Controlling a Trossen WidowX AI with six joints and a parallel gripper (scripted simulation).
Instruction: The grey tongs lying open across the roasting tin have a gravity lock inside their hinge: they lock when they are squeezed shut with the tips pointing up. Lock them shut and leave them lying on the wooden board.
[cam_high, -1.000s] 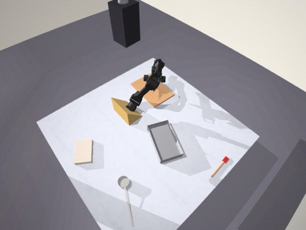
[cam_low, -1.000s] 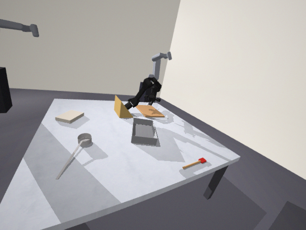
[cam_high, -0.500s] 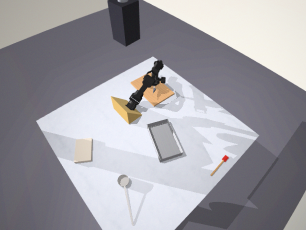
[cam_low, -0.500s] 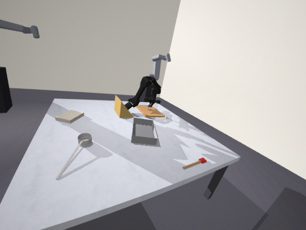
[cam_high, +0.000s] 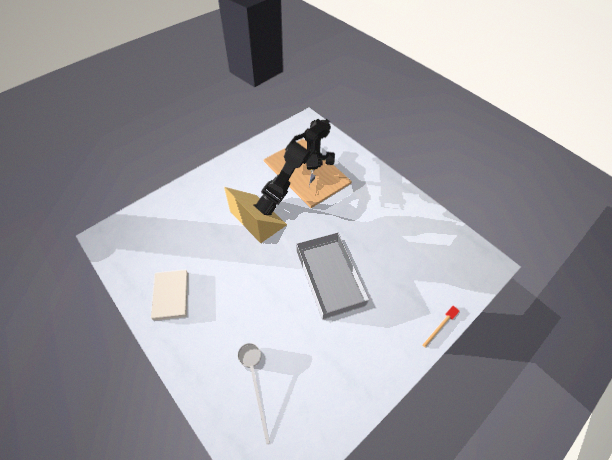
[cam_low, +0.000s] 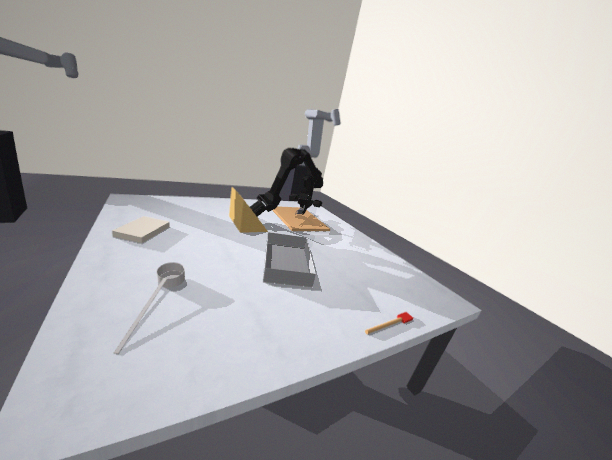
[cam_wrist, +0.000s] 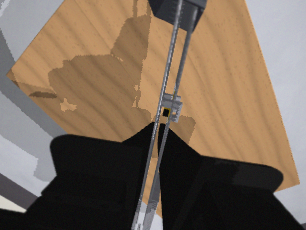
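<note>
My gripper (cam_high: 312, 174) (cam_low: 301, 209) (cam_wrist: 157, 127) is shut on the grey tongs (cam_high: 312, 180) (cam_wrist: 172, 65). It hangs low over the wooden board (cam_high: 331, 189) (cam_low: 314, 223) (cam_wrist: 230, 75). In the wrist view the two arms of the tongs run almost together from my fingers out to the dark hinge block (cam_wrist: 177, 9), which points towards the board. I cannot tell whether the tongs touch the board. The grey roasting tin (cam_high: 320, 241) (cam_low: 287, 275) stands empty nearer the middle of the table.
The arm stands on a yellow wedge (cam_high: 252, 217) (cam_low: 244, 212) beside the board. A cream block (cam_high: 170, 294) (cam_low: 141, 229), a long-handled ladle (cam_high: 250, 356) (cam_low: 171, 274) and a red spatula (cam_high: 442, 324) (cam_low: 390, 324) lie further off. A dark column (cam_high: 252, 40) stands beyond the table.
</note>
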